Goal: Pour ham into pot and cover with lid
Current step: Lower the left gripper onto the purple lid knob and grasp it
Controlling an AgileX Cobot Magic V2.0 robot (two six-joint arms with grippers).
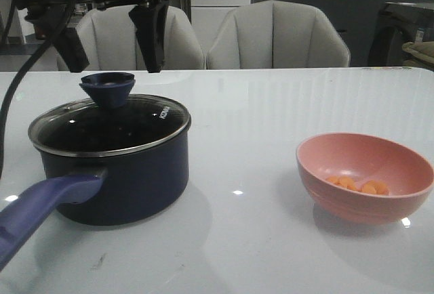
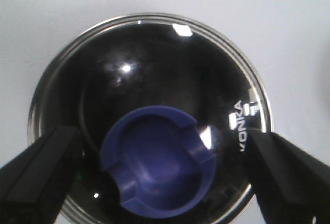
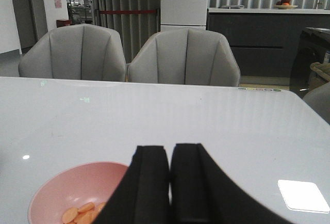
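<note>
Orange ham (image 1: 358, 185) pieces lie in the pink bowl (image 1: 407, 202) on the right of the white table (image 1: 271, 118); we count only a handful. Well apart, on the left, we find the pot (image 1: 135, 185) with the lid (image 1: 152, 128) seated on its rim (white lettering faces outward). We see the left gripper (image 1: 112, 43) hanging directly above the knob (image 1: 107, 89), jaws spread wide, touching nothing. The right gripper (image 3: 170, 182) sits near the bowl, fingers pressed together, empty.
</note>
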